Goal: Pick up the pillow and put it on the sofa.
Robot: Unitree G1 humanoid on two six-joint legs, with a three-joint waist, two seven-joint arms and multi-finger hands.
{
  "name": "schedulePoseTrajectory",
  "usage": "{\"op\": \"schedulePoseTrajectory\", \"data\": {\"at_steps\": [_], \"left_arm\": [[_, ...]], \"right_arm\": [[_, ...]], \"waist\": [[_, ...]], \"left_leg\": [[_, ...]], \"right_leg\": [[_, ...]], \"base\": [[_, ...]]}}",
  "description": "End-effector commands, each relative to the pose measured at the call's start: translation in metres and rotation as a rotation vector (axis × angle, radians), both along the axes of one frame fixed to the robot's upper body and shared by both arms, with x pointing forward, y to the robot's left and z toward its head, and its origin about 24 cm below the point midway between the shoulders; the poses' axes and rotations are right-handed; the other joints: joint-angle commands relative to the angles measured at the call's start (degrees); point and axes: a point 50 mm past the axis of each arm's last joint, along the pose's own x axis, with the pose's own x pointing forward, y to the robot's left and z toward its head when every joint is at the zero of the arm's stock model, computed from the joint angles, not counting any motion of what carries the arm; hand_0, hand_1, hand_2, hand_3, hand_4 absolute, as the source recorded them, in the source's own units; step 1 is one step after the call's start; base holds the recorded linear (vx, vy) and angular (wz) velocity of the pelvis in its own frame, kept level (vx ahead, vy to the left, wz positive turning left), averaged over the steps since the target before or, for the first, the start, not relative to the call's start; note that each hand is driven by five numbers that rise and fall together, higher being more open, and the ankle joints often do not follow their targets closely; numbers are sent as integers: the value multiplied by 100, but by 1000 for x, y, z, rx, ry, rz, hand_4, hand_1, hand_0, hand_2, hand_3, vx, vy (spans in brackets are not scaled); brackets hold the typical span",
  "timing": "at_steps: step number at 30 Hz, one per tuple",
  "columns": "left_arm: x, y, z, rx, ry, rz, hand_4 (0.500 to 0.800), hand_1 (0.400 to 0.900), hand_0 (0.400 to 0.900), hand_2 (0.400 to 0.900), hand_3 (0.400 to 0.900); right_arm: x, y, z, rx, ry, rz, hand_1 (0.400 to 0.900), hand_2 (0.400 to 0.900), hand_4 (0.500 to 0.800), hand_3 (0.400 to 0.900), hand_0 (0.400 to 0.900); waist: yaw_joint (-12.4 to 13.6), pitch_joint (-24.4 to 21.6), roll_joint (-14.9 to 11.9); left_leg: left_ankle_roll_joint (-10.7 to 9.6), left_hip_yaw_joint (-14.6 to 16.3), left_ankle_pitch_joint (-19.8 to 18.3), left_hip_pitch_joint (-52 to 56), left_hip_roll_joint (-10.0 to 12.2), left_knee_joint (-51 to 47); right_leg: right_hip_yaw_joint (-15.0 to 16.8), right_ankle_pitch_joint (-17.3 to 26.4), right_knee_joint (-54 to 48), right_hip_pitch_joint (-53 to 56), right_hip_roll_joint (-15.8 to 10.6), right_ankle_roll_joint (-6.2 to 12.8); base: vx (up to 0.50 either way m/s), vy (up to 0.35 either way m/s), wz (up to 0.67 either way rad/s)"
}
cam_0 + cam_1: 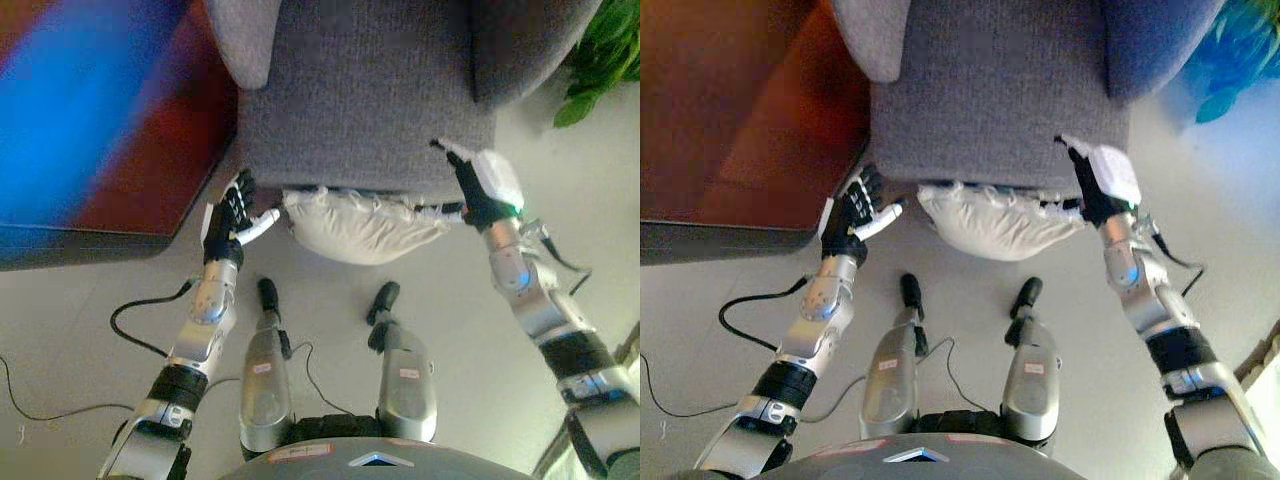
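A white pillow (360, 226) lies on the floor against the front edge of the grey sofa (365, 100), partly tucked under the seat. My left hand (232, 220) is open just left of the pillow, its thumb stretched towards the pillow's left end. My right hand (470, 190) is at the pillow's right end by the sofa's front corner, fingers straight; a thumb reaches to the pillow's edge. The same scene shows in the right eye view, with the pillow (995, 222) between my left hand (855, 212) and my right hand (1090, 185).
A dark red-brown table (750, 130) stands left of the sofa, close to my left hand. A green plant (600, 60) is at the upper right. Pale floor (80, 330) lies in front of the sofa.
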Motion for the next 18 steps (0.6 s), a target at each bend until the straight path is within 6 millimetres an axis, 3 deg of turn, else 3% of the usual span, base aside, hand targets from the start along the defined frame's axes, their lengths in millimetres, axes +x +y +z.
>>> {"op": "schedulePoseTrajectory", "data": {"at_steps": [1,10,18], "left_arm": [[6,7,64,-43,-324,52,800,900,900,900,900],[13,1,121,-94,-550,71,800,900,900,900,900],[12,0,135,-127,-612,98,800,900,900,900,900]], "right_arm": [[7,28,34,-32,-187,108,900,900,800,900,900],[16,35,87,55,-411,101,900,900,800,900,900],[17,35,97,102,-463,91,900,900,800,900,900]], "waist": [[86,-116,-71],[-3,260,93],[-43,292,84]], "left_leg": [[47,-248,-829,-350,233,1041],[79,-434,-1310,-2502,-7,2276],[168,-539,-1574,-3766,-146,3128]], "right_leg": [[537,265,601,-622,-547,542],[1065,82,1474,-2536,-767,663],[1362,-58,2196,-3756,-863,639]], "base": [[-94,55,-5],[-94,52,4],[-51,35,2]]}}
